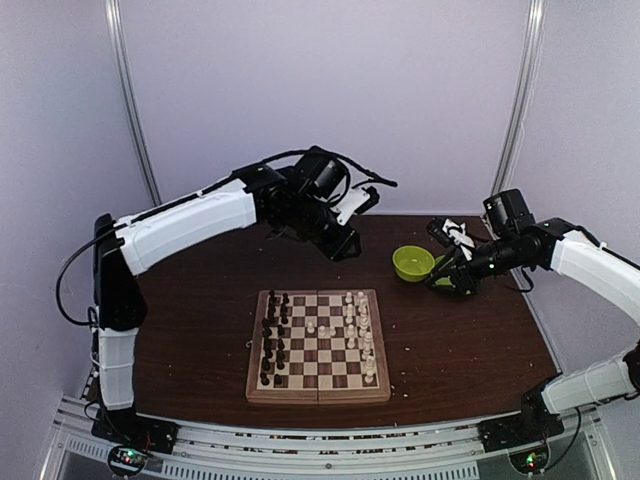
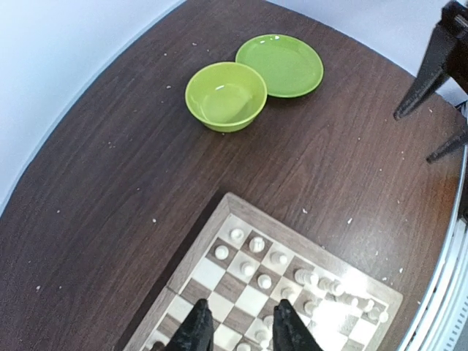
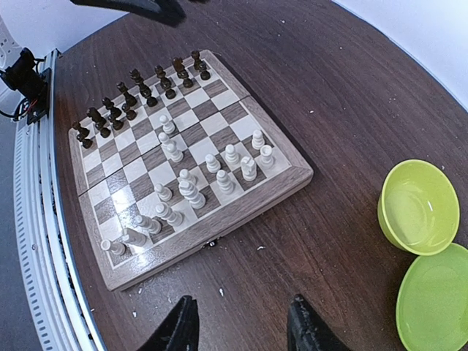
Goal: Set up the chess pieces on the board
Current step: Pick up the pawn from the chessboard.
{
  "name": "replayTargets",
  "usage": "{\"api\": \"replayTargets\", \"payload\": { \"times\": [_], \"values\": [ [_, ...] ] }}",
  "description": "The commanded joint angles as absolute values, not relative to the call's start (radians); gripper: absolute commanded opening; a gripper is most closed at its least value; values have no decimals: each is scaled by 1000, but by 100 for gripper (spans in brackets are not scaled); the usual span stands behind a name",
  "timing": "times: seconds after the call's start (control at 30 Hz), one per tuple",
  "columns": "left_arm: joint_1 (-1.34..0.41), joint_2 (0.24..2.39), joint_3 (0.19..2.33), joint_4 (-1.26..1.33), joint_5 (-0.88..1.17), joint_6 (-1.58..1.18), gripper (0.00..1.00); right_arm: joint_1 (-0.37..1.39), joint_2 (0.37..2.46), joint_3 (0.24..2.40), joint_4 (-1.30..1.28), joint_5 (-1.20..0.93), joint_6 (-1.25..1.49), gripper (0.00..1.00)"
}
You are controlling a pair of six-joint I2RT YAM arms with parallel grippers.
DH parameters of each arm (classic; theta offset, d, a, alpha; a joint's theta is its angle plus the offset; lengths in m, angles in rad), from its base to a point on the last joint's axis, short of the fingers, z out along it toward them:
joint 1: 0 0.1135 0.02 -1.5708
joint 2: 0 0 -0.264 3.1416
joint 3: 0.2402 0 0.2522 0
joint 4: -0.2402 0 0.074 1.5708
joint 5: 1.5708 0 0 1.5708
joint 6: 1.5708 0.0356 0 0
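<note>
The board (image 1: 318, 397) lies near the table's front, between the arms. Dark chess pieces (image 1: 272, 340) stand in its two left columns. Cream chess pieces (image 1: 360, 335) fill the right side, and a few (image 1: 320, 328) stand nearer the middle. In the right wrist view the dark pieces (image 3: 135, 99) line the far side and the cream ones (image 3: 191, 191) the near side. My left gripper (image 1: 345, 245) hangs above the board's far edge (image 2: 212, 234), open (image 2: 241, 329), with only board squares and cream pieces (image 2: 257, 245) beneath it. My right gripper (image 1: 455, 275) is open (image 3: 241, 329) over bare table, to the right of the board (image 3: 241, 201).
A green bowl (image 1: 413, 262) (image 2: 225, 95) (image 3: 418, 207) and a green plate (image 2: 279, 64) (image 3: 437, 307) sit at the back right, close to my right gripper. Tiny white crumbs (image 3: 219, 291) dot the dark wooden table (image 1: 450, 350). A metal rail (image 1: 300, 440) runs along the near edge.
</note>
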State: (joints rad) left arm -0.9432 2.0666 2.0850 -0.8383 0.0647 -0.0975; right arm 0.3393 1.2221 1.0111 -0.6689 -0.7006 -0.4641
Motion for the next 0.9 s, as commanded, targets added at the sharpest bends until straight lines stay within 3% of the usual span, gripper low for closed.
{"api": "replayTargets", "payload": {
  "times": [0.0,0.3,0.87],
  "values": [
    [-937,1954,1932,-886,15,-29,29,328,1203,1028,-651,-695,-453,41],
    [-955,1875,1619,-804,158,50,29,327,1232,1034,-661,-700,-463,41],
    [-956,2080,1728,-761,207,61,28,328,1241,1034,-665,-689,-472,42]
  ]
}}
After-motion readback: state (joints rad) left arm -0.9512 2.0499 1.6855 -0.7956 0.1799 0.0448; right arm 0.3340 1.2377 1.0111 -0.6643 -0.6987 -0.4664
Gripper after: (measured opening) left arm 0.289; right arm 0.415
